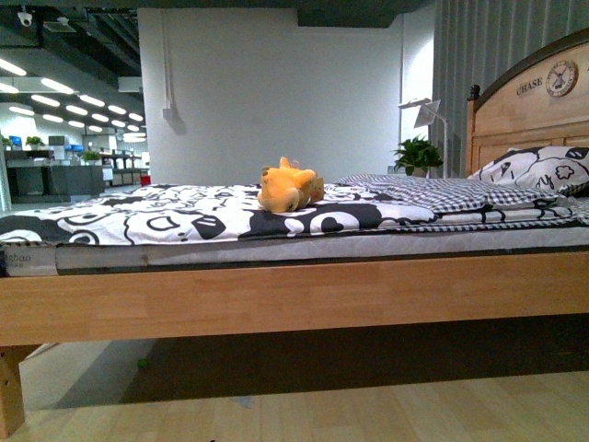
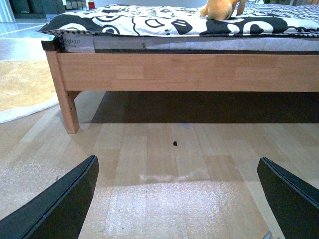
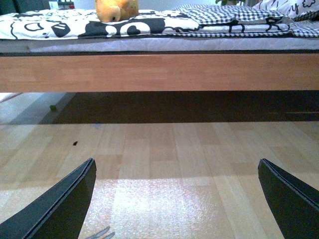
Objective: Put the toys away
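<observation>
A yellow-orange plush toy [image 1: 287,188] lies on the black-and-white bedspread [image 1: 166,216] of a wooden bed, near the middle. It also shows at the top edge of the left wrist view [image 2: 217,8] and of the right wrist view [image 3: 116,9]. My left gripper [image 2: 179,199] is open and empty, low over the wooden floor in front of the bed. My right gripper [image 3: 177,199] is open and empty too, also low over the floor. Neither arm shows in the front view.
The bed's wooden side rail [image 1: 294,295] runs across in front of me, with a dark gap under it. A checked quilt [image 1: 433,191] and a pillow [image 1: 543,168] lie towards the headboard [image 1: 529,101]. A bed leg [image 2: 67,107] and a pale rug [image 2: 22,89] stand left.
</observation>
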`<state>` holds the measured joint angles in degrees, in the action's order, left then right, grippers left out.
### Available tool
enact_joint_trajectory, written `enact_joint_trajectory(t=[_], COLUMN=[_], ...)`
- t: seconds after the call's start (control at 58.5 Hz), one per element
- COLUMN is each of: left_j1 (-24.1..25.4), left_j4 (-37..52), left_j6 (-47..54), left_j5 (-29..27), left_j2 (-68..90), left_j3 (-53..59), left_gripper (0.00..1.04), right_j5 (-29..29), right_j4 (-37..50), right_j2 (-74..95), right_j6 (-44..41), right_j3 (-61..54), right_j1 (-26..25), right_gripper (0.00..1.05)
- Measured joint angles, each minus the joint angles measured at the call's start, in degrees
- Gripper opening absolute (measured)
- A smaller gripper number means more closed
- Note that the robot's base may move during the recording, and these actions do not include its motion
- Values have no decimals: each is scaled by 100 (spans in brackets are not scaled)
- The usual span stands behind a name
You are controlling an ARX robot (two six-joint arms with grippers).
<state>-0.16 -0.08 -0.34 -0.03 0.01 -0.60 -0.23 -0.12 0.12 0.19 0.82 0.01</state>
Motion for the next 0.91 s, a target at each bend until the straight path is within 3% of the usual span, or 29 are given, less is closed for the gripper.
enact_joint_trajectory(t=[0.905], left_j1=[0], left_j4=[0], left_j6=[0], left_j5=[0], left_j2=[0], left_j3=[0], left_gripper=[98], right_j5=[2], right_j4=[0], right_j2=[0], right_j6=[0], right_j3=[0], right_j1=[0], right_gripper=[98])
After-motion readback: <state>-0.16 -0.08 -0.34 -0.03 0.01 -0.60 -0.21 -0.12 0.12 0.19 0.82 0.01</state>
